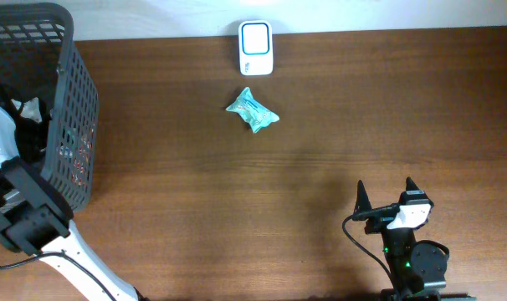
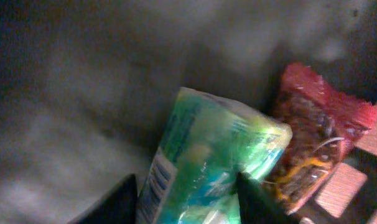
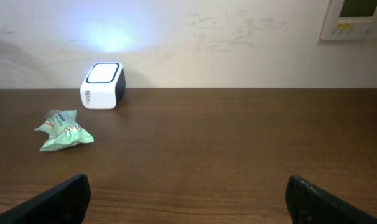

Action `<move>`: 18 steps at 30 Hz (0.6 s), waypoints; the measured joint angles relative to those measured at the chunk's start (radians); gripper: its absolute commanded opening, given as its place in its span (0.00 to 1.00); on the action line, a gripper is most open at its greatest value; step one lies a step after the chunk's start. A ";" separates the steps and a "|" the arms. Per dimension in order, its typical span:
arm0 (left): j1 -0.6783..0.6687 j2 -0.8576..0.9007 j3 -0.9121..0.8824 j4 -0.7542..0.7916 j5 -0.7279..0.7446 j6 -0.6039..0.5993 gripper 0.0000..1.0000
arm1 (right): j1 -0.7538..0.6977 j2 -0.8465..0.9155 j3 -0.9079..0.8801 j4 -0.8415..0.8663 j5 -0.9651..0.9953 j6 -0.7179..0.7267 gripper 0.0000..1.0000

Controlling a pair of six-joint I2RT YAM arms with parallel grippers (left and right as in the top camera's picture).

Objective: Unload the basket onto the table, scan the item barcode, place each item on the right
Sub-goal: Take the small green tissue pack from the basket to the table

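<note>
**Hidden and Indistinct Regions**

The basket (image 1: pixel 74 100) is cropped by the overhead view's left edge, and it conceals the left gripper (image 2: pixel 185 186) inside it from above. The wrist view inside the basket is blurred. The green packet (image 2: pixel 207 155) runs off the bottom edge, its print is illegible, and contact with the fingers (image 2: pixel 117 202) is unclear.

Overhead: bright, even, sharp.
Left wrist: dim; green packet (image 2: pixel 207 162) smeared, perhaps by motion blur.
Right wrist: clear; bluish glare on wall (image 3: pixel 195 43) above scanner (image 3: pixel 102 77).
</note>
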 measured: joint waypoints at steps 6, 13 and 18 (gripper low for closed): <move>0.010 0.025 0.095 -0.093 0.029 -0.049 0.00 | 0.000 0.000 0.000 0.000 0.000 0.000 0.99; 0.041 0.042 0.826 -0.331 0.036 -0.264 0.00 | 0.000 0.000 0.000 0.000 0.000 0.000 0.99; 0.037 -0.007 1.145 -0.333 0.239 -0.433 0.00 | 0.000 0.000 0.000 0.000 0.000 0.000 0.99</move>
